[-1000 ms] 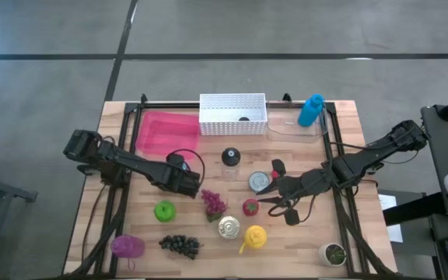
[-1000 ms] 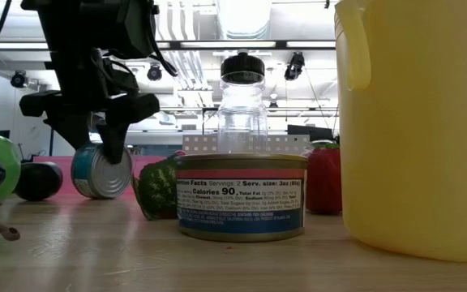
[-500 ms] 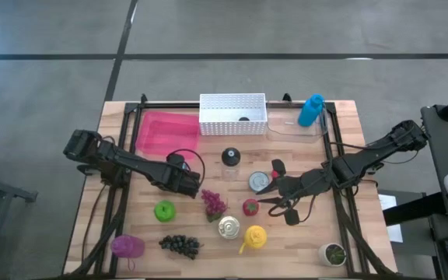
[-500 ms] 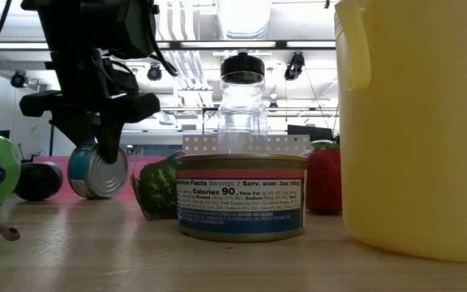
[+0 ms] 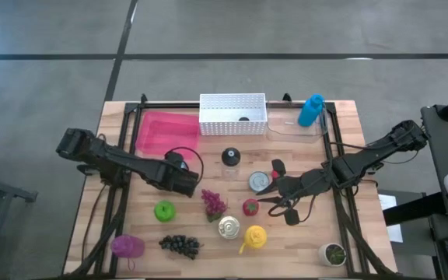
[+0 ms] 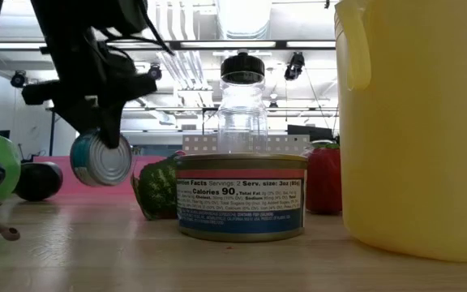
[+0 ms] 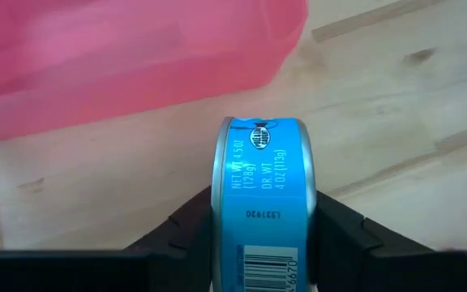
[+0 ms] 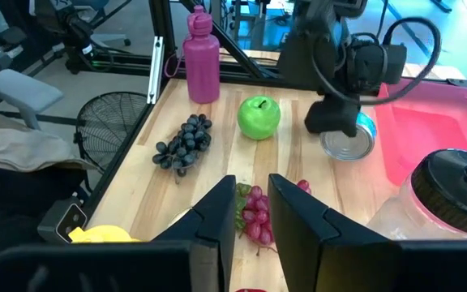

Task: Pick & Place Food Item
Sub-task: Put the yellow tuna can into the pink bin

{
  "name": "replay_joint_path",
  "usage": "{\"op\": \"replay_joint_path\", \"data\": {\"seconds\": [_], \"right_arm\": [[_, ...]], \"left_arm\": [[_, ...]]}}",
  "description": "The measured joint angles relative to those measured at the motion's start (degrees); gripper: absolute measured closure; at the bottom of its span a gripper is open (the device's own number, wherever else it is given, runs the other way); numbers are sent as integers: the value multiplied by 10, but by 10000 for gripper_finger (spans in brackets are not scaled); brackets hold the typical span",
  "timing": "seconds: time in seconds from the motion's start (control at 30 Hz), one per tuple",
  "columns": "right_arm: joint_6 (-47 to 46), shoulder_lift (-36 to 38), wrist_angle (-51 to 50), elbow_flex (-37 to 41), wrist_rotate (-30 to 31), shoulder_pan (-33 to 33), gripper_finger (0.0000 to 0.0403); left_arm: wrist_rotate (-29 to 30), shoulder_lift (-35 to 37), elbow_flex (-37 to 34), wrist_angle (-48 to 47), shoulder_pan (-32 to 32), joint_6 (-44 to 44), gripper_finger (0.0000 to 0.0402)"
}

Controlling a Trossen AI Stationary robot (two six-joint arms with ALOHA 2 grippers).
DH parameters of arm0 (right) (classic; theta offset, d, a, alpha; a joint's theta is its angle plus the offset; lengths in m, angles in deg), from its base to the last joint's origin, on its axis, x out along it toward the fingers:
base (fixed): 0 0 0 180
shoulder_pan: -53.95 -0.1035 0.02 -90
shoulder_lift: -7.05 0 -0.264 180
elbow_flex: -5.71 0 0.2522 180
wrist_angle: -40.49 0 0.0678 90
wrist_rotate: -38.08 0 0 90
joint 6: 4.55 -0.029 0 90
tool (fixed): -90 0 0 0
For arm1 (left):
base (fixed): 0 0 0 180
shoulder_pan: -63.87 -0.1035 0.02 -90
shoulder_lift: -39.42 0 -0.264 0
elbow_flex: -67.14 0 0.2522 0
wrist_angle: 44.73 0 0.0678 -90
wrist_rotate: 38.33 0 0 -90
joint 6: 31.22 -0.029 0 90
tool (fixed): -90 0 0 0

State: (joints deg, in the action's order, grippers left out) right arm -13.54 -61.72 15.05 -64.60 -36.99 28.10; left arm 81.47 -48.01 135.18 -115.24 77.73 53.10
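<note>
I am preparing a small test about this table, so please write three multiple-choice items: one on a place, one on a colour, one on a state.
1. Where does the black-lidded jar stand?
A. near the white basket
B. inside the white basket
C. on top of the white basket

2. What colour is the label of the held can?
A. red
B. blue
C. green

3. The left end effector is:
A. wide open
B. out of view
C. shut on the can

Answers: 1 A, the high view shows the jar on the wood just before the basket. 2 B, the left wrist view shows a blue label. 3 C, both fingers press the can's sides.

Green apple (image 5: 164, 210), dark grapes (image 5: 180, 244), yellow pitcher (image 5: 254, 236), blue bottle (image 5: 311, 110)
</note>
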Motion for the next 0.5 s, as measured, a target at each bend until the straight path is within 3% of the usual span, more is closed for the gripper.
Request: {"op": "replay_joint_path", "data": {"seconds": [0.3, 0.5], "right_arm": [[0, 0, 0, 0, 0, 0, 316], [0, 0, 0, 0, 0, 0, 309]], "left_arm": [[25, 45, 0, -3, 4, -30, 234], [41, 79, 5, -40, 3, -38, 253]]}}
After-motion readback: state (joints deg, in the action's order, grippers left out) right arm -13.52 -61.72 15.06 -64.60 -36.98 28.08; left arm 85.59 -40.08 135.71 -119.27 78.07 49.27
